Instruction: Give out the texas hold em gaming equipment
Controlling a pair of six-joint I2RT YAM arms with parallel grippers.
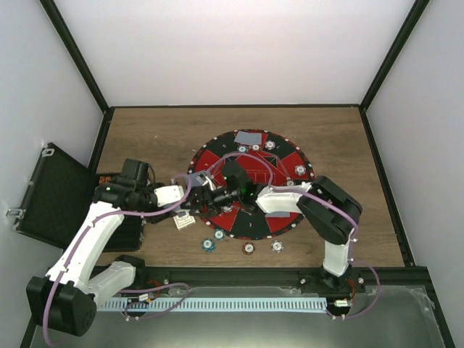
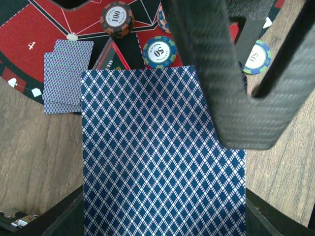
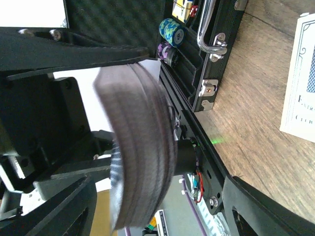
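Wooden tabletop and round red-and-black felt mat are seen below the blue diamond-backed card deck, clamped in the left gripper; the right gripper is poised over it, jaws apart, so only a single card should be pinched and slid off flat.

My wood-grain surface sits boxed in by plain white walls on three sides, black frame bars running down the corners, light soft and even.
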